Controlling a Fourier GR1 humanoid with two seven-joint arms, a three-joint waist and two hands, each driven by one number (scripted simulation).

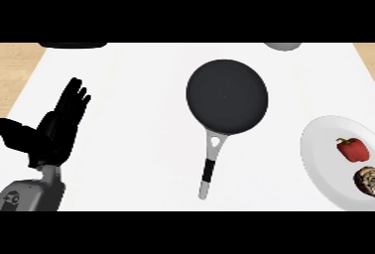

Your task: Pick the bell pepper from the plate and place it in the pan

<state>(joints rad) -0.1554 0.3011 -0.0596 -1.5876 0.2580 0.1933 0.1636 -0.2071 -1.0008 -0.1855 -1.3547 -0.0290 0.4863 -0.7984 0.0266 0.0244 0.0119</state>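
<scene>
Grey forearm (33,191) enters from the lower left edge, carrying the left hand (53,134) upright over the white surface (132,149). Its fingers (73,96) are straight and spread, pointing away, the thumb splayed toward the left edge; they hold nothing. Well apart to the right lies the pan (227,96), black and round, its handle (209,166) pointing toward the near edge. Farther right, a plate (319,149) sits partly cut off by the view's edge. On it rests the pepper (352,149), red, and just beside it a dark brownish item (366,181), perhaps food, too indistinct to name.
</scene>
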